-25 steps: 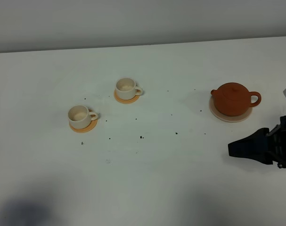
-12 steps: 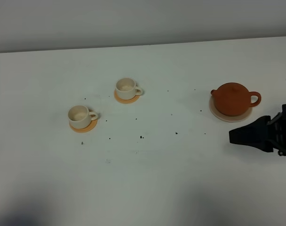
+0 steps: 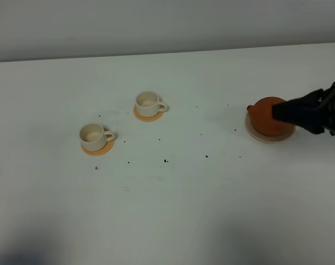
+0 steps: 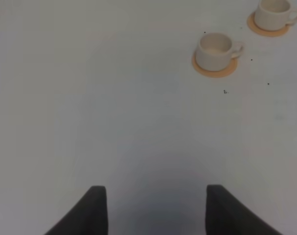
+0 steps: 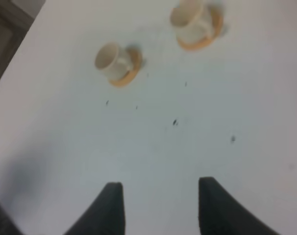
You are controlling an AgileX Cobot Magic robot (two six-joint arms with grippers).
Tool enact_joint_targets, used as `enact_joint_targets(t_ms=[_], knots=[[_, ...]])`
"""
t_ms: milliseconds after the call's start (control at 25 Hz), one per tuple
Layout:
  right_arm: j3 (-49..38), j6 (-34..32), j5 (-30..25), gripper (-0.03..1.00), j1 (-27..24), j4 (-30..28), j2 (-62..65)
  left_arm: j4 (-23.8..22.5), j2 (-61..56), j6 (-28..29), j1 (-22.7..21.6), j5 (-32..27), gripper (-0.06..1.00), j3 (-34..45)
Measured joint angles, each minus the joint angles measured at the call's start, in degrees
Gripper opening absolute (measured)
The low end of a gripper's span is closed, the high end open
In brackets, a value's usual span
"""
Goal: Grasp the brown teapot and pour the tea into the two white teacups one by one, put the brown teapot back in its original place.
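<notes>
a plain white table (image 3: pixel 173 210) carries everything. two small round orange coasters lie on its left half: the front coaster (image 3: pixel 104 150) sits further left and nearer the front edge, and the back coaster (image 3: pixel 147 118) lies behind it and to the right, the two apart. on the right side lies a flat pale beige disc (image 3: pixel 261 138), wider than either coaster. small dark specks (image 3: pixel 165 161) are scattered over the bare top between the coasters and the disc.

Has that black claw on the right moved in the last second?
Yes. The right gripper sat below the brown teapot in the high view. It has since moved up the picture and now overlaps the teapot, hiding its handle.
</notes>
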State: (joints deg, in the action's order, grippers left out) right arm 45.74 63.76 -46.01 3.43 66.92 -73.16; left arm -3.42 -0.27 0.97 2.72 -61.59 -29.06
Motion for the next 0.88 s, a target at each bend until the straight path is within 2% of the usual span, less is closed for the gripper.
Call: enact_joint_targets(t_ms=[160,280,600,880], knots=[[4.6,4.6,4.4,0.37,0.0,-1.4,-1.2,0.0,0.0,0.0,0.0,0.0,0.46,0.0],[8.8,6.9,5.1,0.37,0.0,-5.9,-4.5,-0.1,0.0,0.0,0.0,0.0,0.46,0.0],[18.3,8.3,0.5,0.37,0.0,-23.7,-16.8,-0.1,0.0,0.0,0.0,0.0,0.46,0.0],[24.3,9.3,0.2,0.37,1.0,-38.1,-27.0,-0.2,0.0,0.0,0.0,0.0,0.46,0.0]])
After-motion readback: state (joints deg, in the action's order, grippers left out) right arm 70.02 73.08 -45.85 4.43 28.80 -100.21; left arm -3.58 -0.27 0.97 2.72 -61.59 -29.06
